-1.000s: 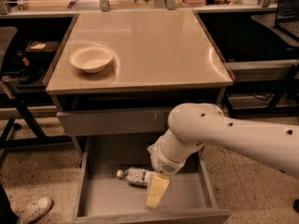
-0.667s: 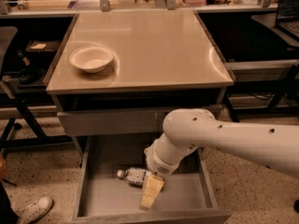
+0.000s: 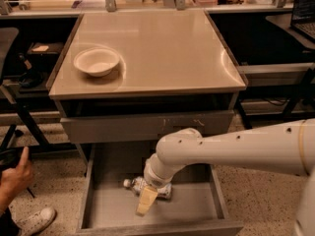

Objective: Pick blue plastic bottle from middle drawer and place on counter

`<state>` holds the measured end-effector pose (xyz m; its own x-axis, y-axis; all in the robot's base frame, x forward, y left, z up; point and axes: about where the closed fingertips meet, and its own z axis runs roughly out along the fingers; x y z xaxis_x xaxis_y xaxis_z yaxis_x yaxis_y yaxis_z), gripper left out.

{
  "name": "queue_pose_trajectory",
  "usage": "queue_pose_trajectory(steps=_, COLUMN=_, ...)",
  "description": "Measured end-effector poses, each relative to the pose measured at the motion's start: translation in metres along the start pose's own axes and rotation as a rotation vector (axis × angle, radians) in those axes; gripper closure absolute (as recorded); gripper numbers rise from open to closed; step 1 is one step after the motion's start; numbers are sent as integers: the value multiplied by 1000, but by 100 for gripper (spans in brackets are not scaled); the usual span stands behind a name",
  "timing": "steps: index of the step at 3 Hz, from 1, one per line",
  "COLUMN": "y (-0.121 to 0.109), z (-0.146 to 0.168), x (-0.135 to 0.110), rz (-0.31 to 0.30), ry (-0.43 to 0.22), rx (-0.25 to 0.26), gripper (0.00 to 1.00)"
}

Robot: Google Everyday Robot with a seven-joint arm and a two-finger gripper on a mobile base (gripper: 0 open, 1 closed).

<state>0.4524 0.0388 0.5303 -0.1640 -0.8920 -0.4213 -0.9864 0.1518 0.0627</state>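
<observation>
- The bottle (image 3: 134,185) lay on its side on the floor of the open drawer (image 3: 189,208), toward the back and a little left of the middle, its white cap pointing left.
- Only the cap end and a bit of the far end showed; the rest was hidden behind the gripper (image 3: 146,202).
- The gripper was down inside the drawer, right over the bottle, with a pale yellowish tip slanting toward the drawer's front.
- How far open the gripper was, and whether it had hold of the bottle, could not be told.
- The white arm (image 3: 236,149) came in from the right edge, ran leftward above the drawer, then bent at a rounded joint and dropped into it.
- The drawer held nothing else that could be seen.
- Above it sat a closed drawer front (image 3: 123,128) with pale scratch marks.
- The beige counter (image 3: 162,48) topped the cabinet, and a cream bowl (image 3: 96,61) stood upright near its left edge.
- A person's hand (image 3: 17,176) and a white shoe (image 3: 37,220) showed at the lower left, well apart from the drawer.
</observation>
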Motion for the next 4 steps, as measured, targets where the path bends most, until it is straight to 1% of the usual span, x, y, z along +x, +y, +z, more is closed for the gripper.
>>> queue_pose_trajectory(steps=1, y=-23, z=36, x=15, rz=50, ry=37, rx=29, gripper=0)
queue_pose_trajectory(steps=2, y=-24, z=37, x=16, rz=60, ry=41, rx=30, gripper=0)
queue_pose_trajectory(steps=3, y=-25, z=42, x=23, rz=77, ry=28, rx=27, gripper=0)
queue_pose_trajectory(steps=4, y=-40, z=64, x=39, rz=107, ry=20, rx=41, gripper=0)
